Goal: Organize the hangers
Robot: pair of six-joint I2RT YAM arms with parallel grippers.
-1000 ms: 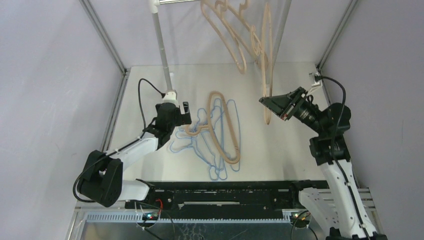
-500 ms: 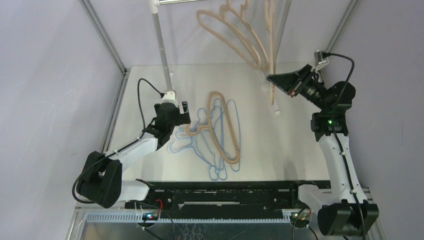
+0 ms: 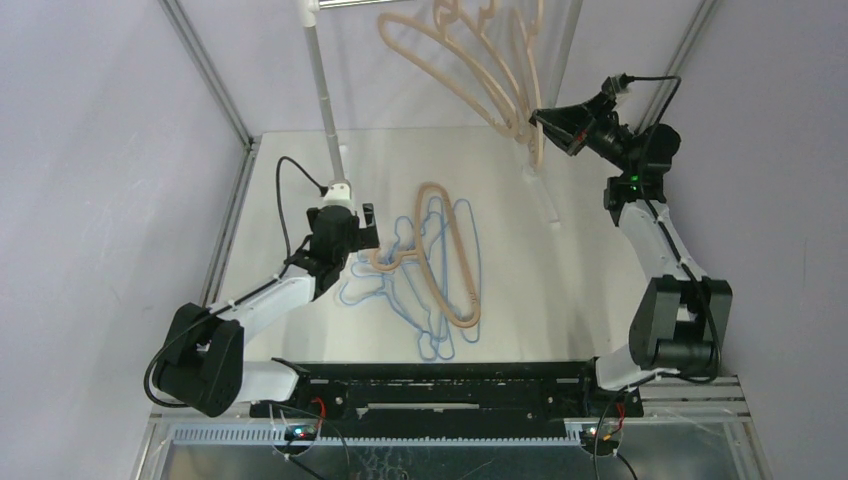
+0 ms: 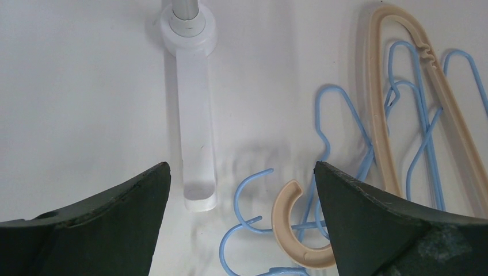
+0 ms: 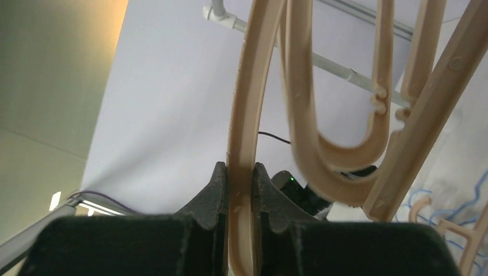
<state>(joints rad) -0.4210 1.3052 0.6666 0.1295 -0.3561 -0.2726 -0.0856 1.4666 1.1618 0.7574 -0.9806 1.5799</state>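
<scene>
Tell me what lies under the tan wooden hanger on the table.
Light-blue wire hangers lie under the tan hanger, crossing beneath its arms and hook, on the white table. The wood hides parts of their wires, so their number is unclear.

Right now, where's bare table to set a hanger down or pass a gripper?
Free: table between the hanger pile and the right arm; also the far strip right of the rail foot. Crowded: centre-left, where the open left gripper hovers over the pile's hooks, and up high, where the right gripper clamps a tan hanger beside the hung hangers.
</scene>
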